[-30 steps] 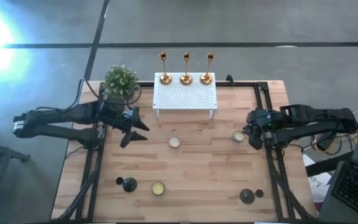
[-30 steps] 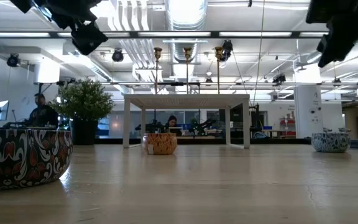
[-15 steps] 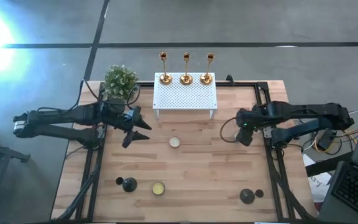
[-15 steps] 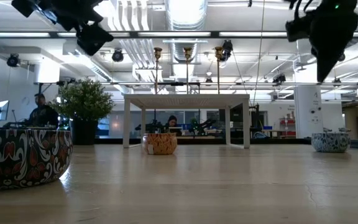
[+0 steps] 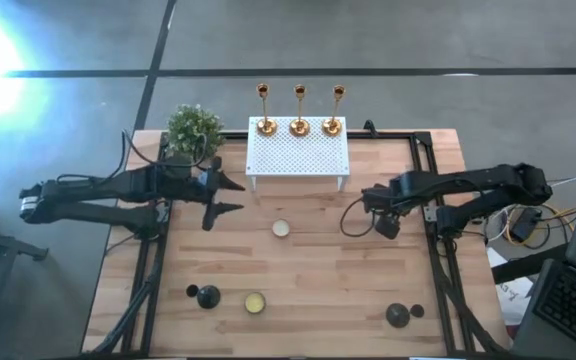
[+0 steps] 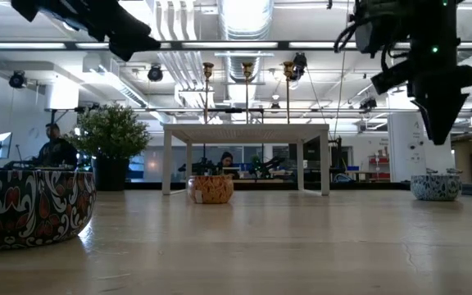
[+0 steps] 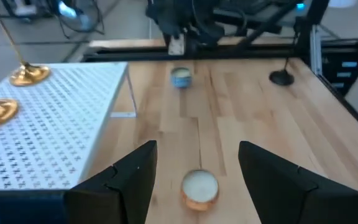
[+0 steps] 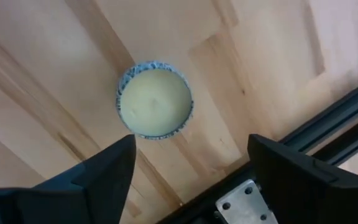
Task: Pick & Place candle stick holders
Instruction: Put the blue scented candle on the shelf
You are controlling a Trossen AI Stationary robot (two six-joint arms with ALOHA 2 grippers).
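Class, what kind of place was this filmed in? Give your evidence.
Probably an open-plan lab or office: bare ceiling ducts, people at desks beyond the wooden table, and a polished concrete floor.

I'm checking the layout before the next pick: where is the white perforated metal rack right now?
In the high view the white perforated metal rack stands at the table's far edge, centred, three slim gold candlesticks lined along its back and a potted green plant to its left.

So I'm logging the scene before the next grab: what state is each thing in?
gold candlesticks: three upright in a row on the rack's far edge
white rack: standing on the table
black holders: two upright, near edge
left gripper: open, empty
right gripper: open, empty, above a blue-rimmed candle tin
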